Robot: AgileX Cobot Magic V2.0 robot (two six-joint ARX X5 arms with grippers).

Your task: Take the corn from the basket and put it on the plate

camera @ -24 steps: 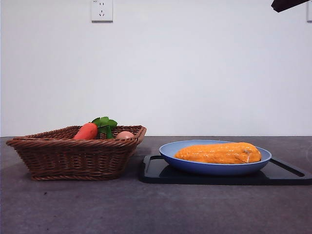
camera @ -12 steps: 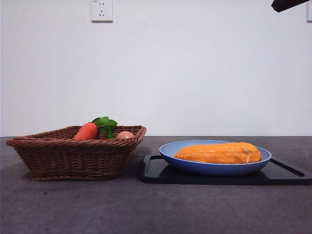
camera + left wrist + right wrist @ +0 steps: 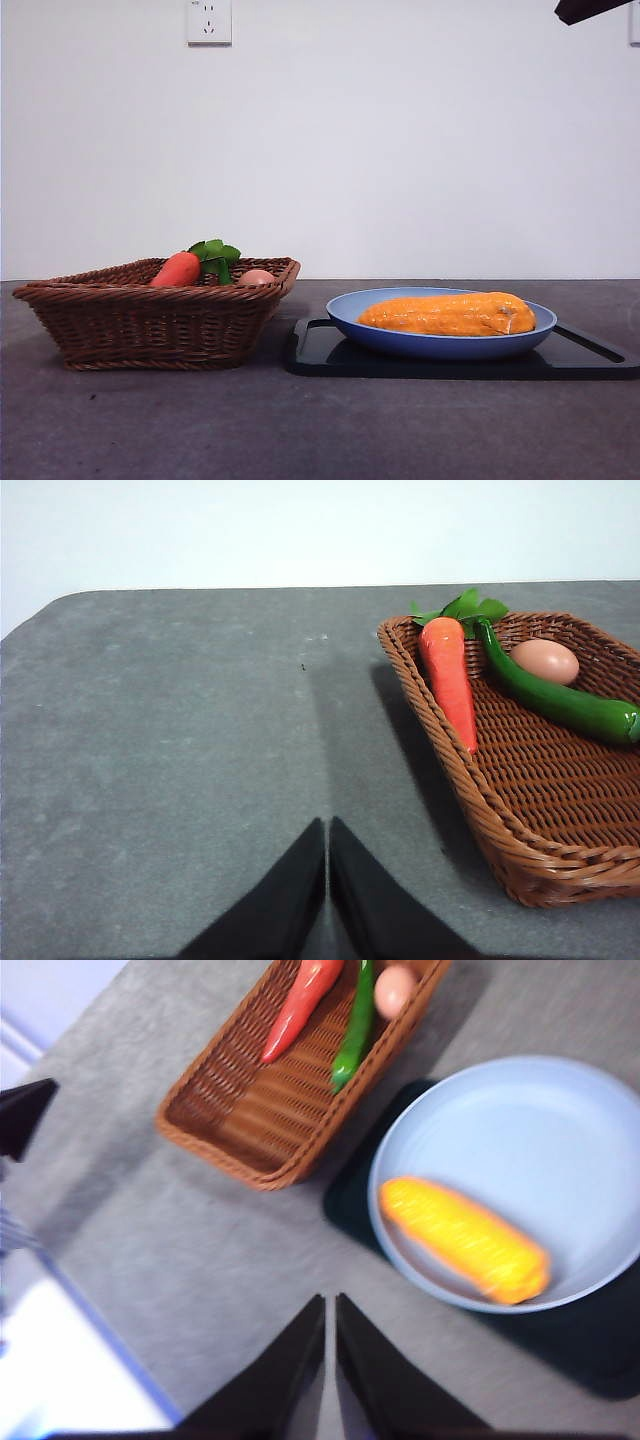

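The corn [image 3: 448, 313] lies on its side in the light-blue plate [image 3: 360, 318], which rests on a black tray. From above, the corn [image 3: 463, 1239] sits toward the near side of the plate [image 3: 520, 1120]. The wicker basket [image 3: 150, 322] stands left of the plate; in the left wrist view the basket [image 3: 470, 780] holds a carrot, a green pepper and an egg. My left gripper [image 3: 328, 830] is shut, low over bare table beside the basket. My right gripper [image 3: 330, 1305] is shut, high above the table, holding nothing.
A black tray [image 3: 320, 352] lies under the plate. In the basket are a carrot [image 3: 450, 675], a long green pepper [image 3: 560, 702] and a tan egg [image 3: 545, 661]. A dark arm tip [image 3: 590, 9] shows at the front view's top right corner.
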